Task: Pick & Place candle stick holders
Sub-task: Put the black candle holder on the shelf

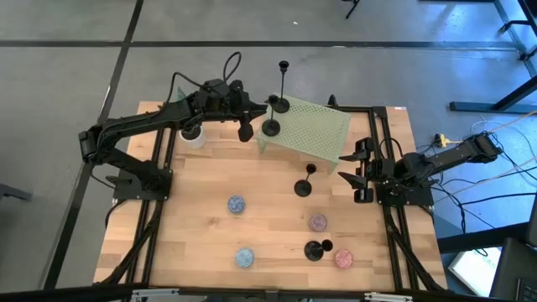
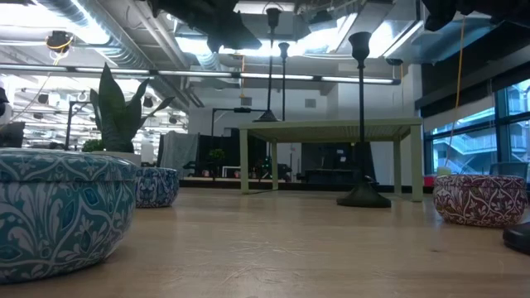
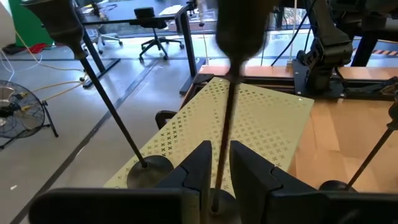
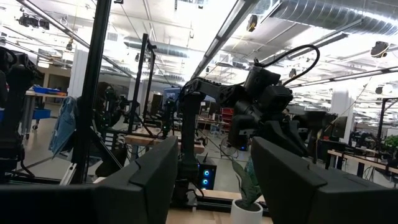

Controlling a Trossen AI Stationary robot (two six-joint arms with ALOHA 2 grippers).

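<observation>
Two black candle stick holders stand with their round bases on a pale green perforated stand [image 1: 315, 130] at the table's far side. One [image 1: 282, 102] is at the stand's far left corner, the other [image 3: 224, 93] at its left edge. My left gripper [image 3: 221, 150] stands narrowly open, level, with a finger on either side of that second holder's thin stem. A small gap shows on both sides. A third holder [image 1: 304, 186] stands on the wood in front of the stand, and a fourth one [image 1: 315, 250] stands near the front. My right gripper [image 1: 357, 172] waits open at the table's right edge.
Patterned round bowls sit on the table: two blue [image 1: 236, 204] [image 1: 244, 257] and two pink [image 1: 317, 222] [image 1: 343, 258]. A white pot with a plant [image 1: 192, 134] stands under the left arm. Open wood lies in the middle left.
</observation>
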